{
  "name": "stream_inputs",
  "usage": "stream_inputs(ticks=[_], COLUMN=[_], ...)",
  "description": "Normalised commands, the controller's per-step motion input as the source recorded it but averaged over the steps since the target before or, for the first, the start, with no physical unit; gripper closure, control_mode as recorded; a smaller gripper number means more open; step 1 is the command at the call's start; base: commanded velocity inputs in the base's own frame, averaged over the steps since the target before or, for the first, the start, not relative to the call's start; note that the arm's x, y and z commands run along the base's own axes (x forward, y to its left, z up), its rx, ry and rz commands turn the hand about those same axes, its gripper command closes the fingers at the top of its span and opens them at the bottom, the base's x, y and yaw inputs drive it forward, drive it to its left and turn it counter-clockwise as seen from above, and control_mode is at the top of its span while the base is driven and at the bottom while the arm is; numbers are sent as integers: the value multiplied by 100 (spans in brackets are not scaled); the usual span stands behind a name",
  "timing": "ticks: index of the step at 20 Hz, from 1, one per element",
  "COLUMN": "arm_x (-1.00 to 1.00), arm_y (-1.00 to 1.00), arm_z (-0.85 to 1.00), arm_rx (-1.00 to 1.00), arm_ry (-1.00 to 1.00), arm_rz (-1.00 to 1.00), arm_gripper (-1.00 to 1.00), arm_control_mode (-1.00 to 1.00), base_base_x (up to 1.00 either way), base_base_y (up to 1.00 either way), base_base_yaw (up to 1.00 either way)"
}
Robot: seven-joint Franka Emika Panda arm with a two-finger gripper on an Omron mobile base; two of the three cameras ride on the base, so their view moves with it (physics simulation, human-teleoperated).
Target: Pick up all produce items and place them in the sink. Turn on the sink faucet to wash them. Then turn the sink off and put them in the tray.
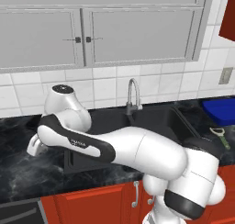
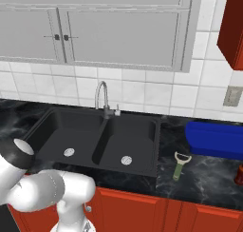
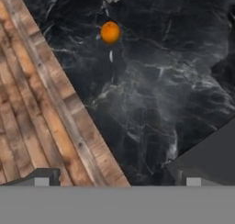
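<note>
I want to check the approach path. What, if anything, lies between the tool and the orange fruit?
Nothing visible. In the hand view, bare black marble counter runs from the fingertips up to the orange fruit.

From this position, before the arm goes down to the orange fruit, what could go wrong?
1. The orange fruit is round and lies on smooth dark counter; a touch off its centre could roll it away.
2. It sits near the top edge of the hand view, far from the fingertips, so the approach is long and may drift.
3. The wooden floor shows beside the counter edge; a nudged fruit might fall there.
</note>
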Motion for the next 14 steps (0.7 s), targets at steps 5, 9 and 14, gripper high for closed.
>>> stream_inputs(ticks=[5,9,14], arm_x=[6,9,25], arm_y=[66,65,65], arm_z=[-33,-29,-27], arm_rx=[0,1,0], arm_ry=[0,0,0], arm_rz=[8,6,4], arm_gripper=[-100,-100,-100], arm_control_mode=[-100,-100,-100], base_base_x=[0,0,0], base_base_y=[0,0,0], base_base_yaw=[0,0,0])
